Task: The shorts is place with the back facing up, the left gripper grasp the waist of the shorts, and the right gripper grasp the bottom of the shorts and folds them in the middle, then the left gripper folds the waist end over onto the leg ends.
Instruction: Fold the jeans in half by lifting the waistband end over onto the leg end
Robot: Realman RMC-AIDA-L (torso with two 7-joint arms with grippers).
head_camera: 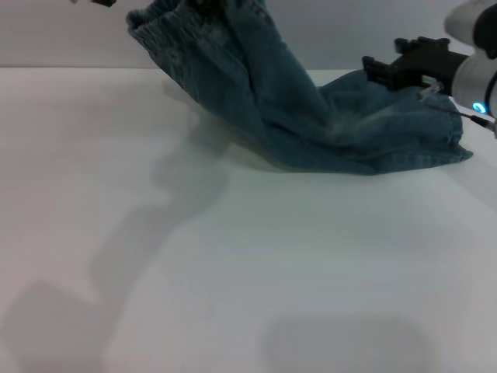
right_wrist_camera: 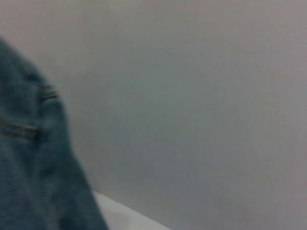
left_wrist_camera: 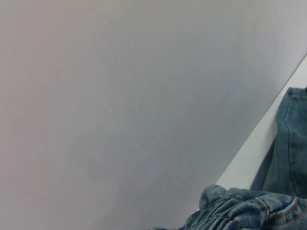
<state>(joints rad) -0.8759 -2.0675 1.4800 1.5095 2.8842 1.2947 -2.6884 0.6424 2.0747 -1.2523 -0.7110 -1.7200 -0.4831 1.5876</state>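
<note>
The shorts hang in a slope: the gathered waist is lifted at the top of the head view, the other end lying on the white table by the right gripper. The left gripper is out of view, so it probably pinches the waist, though I cannot confirm. Whether the right gripper's fingers clamp denim I cannot tell. If either grip slips, the lifted fabric could drop and bunch, spoiling the fold.

A plain white table carries one thing — the shorts, blue denim. Their lower part lies bunched near the table's far right corner; the gathered waist end rises off the surface toward the far edge. Soft shadows fall across the near left part.
</note>
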